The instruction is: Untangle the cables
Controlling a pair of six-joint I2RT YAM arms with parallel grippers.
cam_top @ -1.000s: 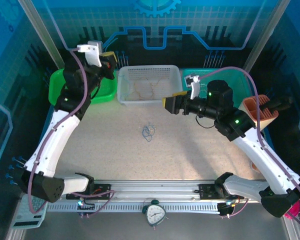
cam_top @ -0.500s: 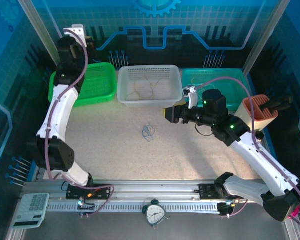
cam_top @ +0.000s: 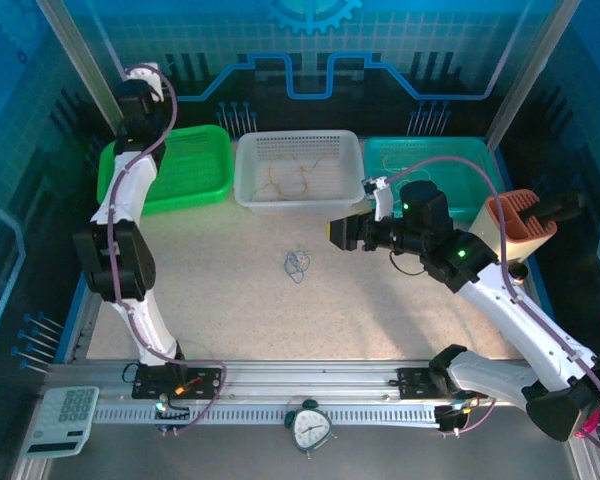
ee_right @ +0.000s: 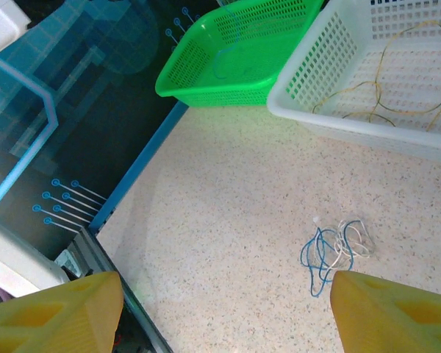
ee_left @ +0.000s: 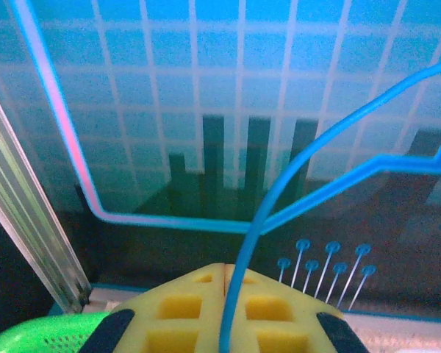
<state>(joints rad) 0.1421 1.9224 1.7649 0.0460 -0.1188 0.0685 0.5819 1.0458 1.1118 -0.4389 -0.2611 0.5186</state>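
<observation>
A small tangle of blue and whitish cables (cam_top: pixel 298 264) lies on the speckled table (cam_top: pixel 230 300), and in the right wrist view the tangle (ee_right: pixel 335 248) sits just inside the right-hand finger. My right gripper (cam_top: pixel 342 232) hovers open to the right of it; in its own view the right gripper (ee_right: pixel 224 323) has nothing between the fingers. My left gripper (cam_top: pixel 142 85) is raised high at the back left, facing the wall. In its wrist view the left gripper (ee_left: pixel 224 276) is shut along a blue cable (ee_left: pixel 279 198) that arcs up to the right. Yellow-tan cables (cam_top: pixel 292 180) lie in the white basket (cam_top: pixel 248 150).
A green basket (cam_top: pixel 205 140) stands left of the white one and a teal basket (cam_top: pixel 480 160) to its right. An orange-brown holder (cam_top: pixel 520 225) sits at the far right. A clock (cam_top: pixel 308 428) and a calculator (cam_top: pixel 65 415) rest by the front rail.
The left arm has swung back and down from over the green basket, still high against the back-left wall. The right gripper has shifted slightly. The tangle has not moved.
</observation>
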